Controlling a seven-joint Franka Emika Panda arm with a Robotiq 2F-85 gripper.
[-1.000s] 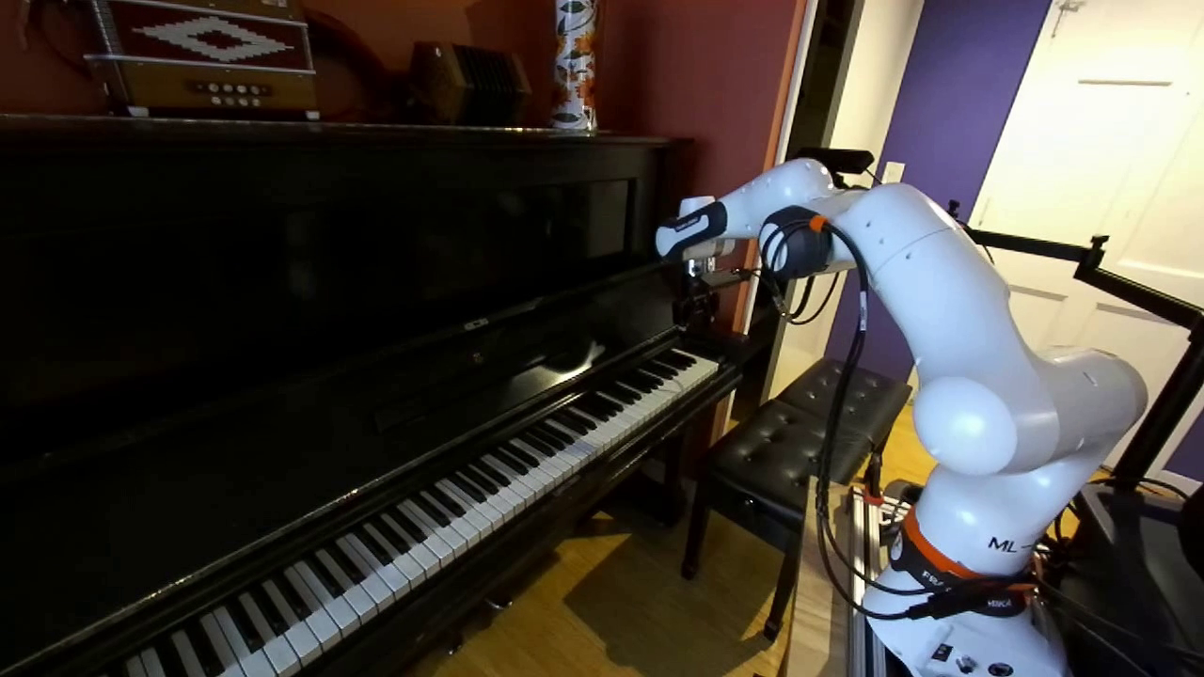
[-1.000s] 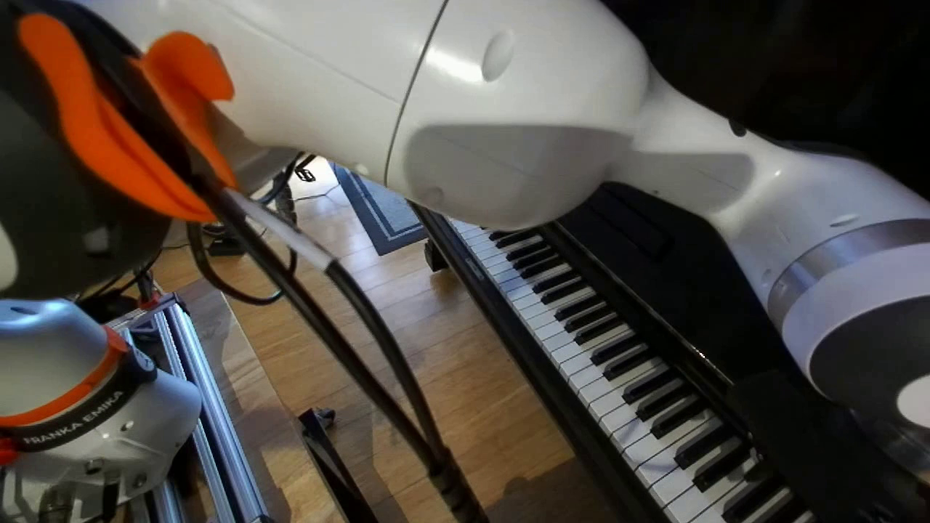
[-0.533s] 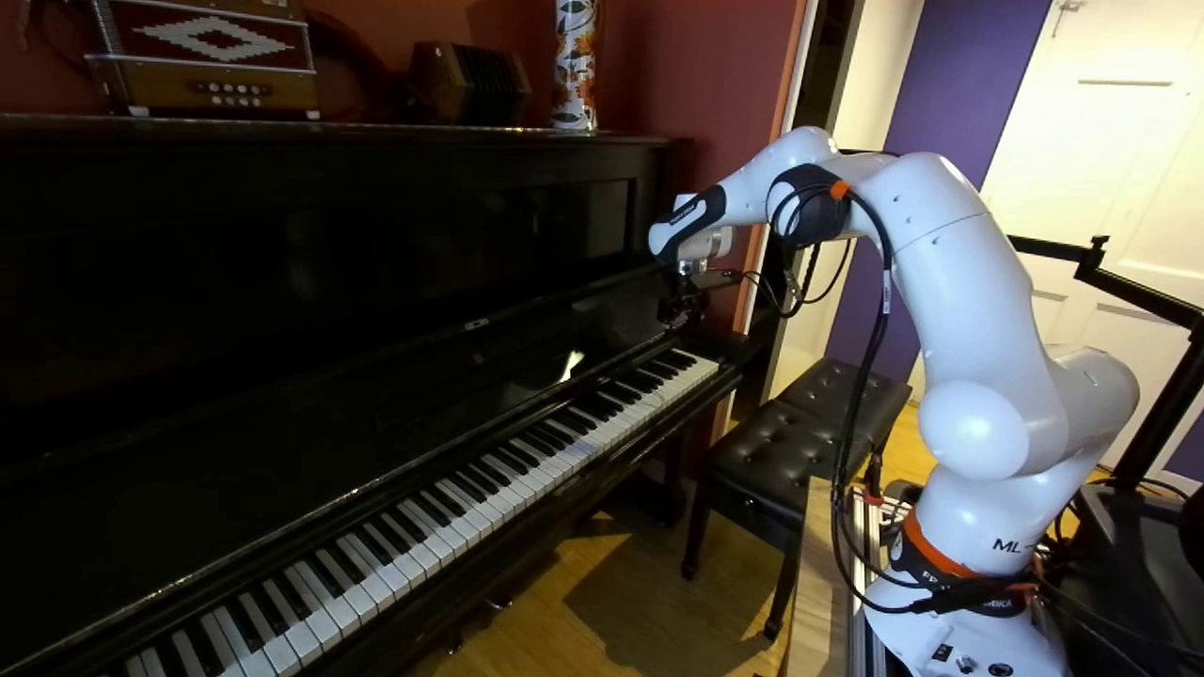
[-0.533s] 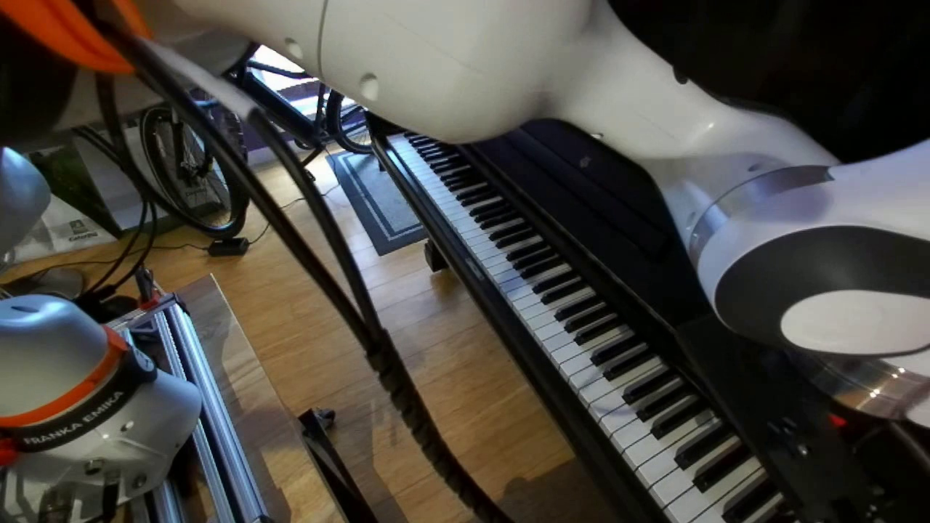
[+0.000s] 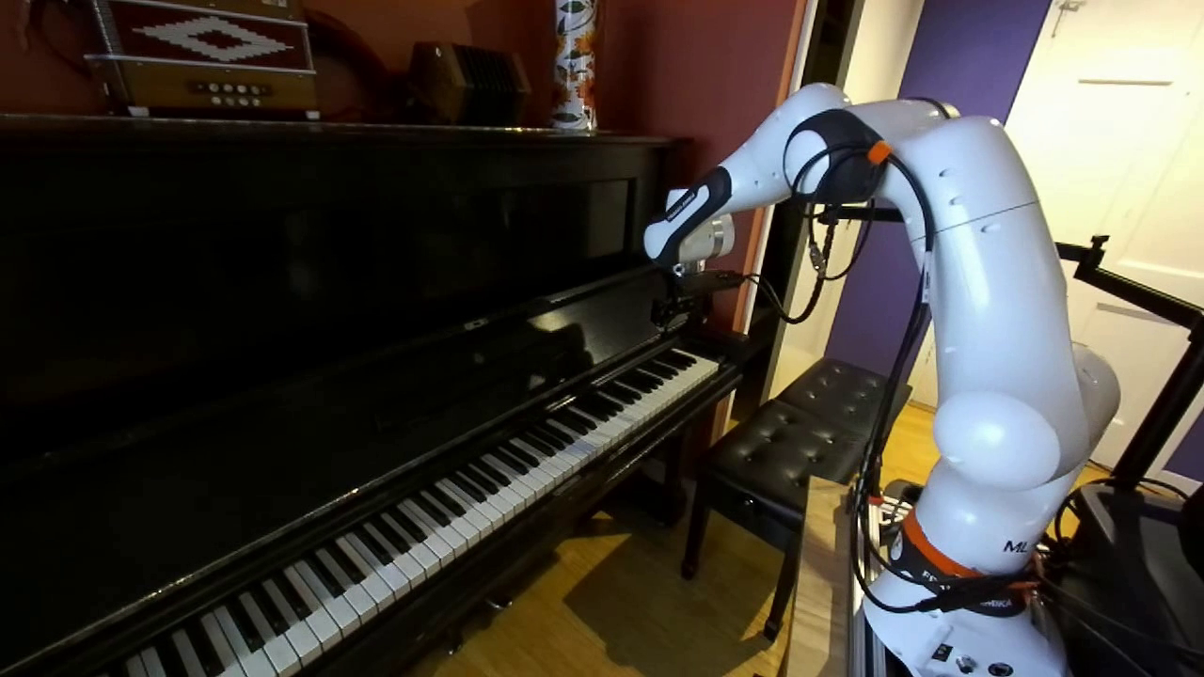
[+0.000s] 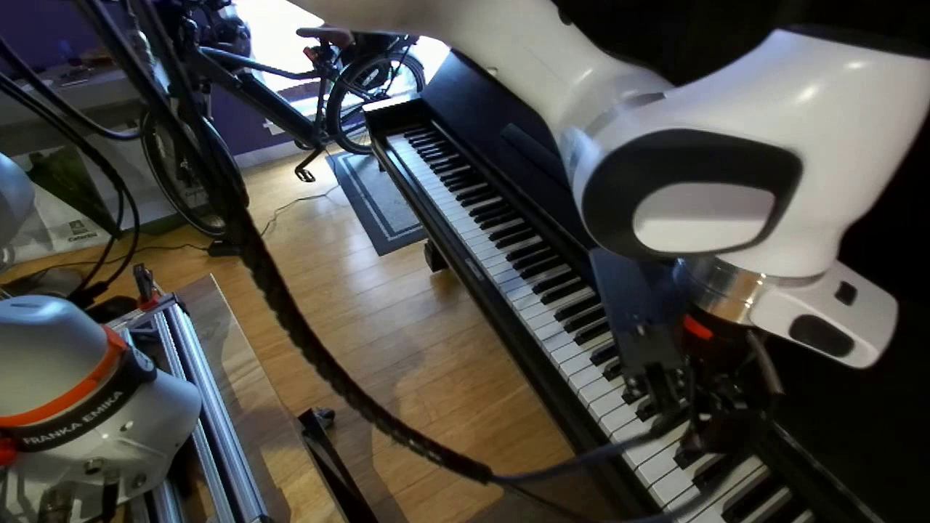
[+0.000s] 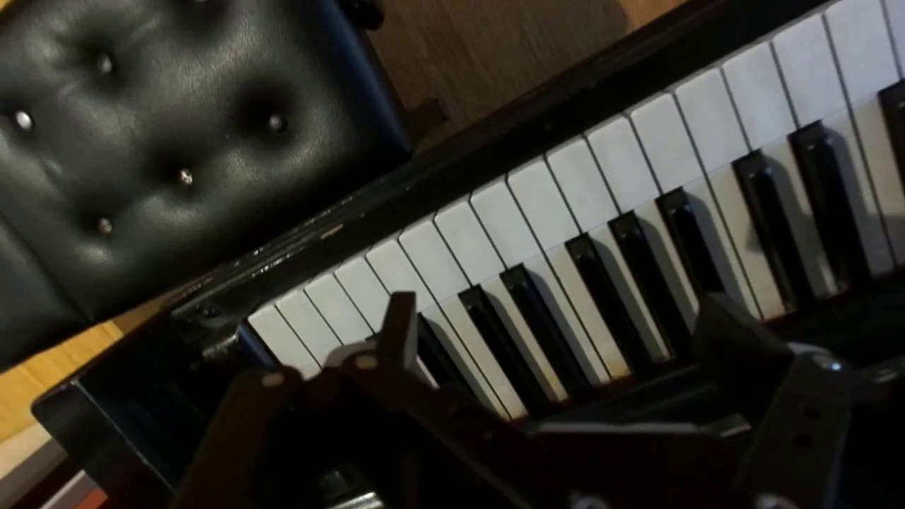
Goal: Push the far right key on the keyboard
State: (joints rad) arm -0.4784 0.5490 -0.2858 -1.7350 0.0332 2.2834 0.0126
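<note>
White-topped and narrow, the key [image 7: 283, 341] lies off to one side of the pincer [image 7: 558, 314], outside the gap between its jaws: in the wrist view it sits past the finger [image 7: 401, 325] nearest the treble end, on the way to the bench [image 7: 205, 141]. It ends the keyboard [image 7: 543, 205], with a white neighbour [image 7: 305, 323] on the pincer's side and the black end block [image 7: 159, 375] on the side away. I judge it rigid and slick on top, light to sink and sprung to rise, with a front edge that could chip under a sideways knock. Nothing here calls for a grip; one finger should press straight down near the front edge, clear of the black keys [image 7: 606, 297] and well centred, since straying would probably sound the neighbour too.

The pincer is released, its jaws parted wide with several keys showing through the gap, and nothing is held between them. In both exterior views it seems to hang above the keyboard, though dark against dark, so I cannot tell whether a finger touches. Drawing the jaws together first would likely give a narrower point for pressing
</note>
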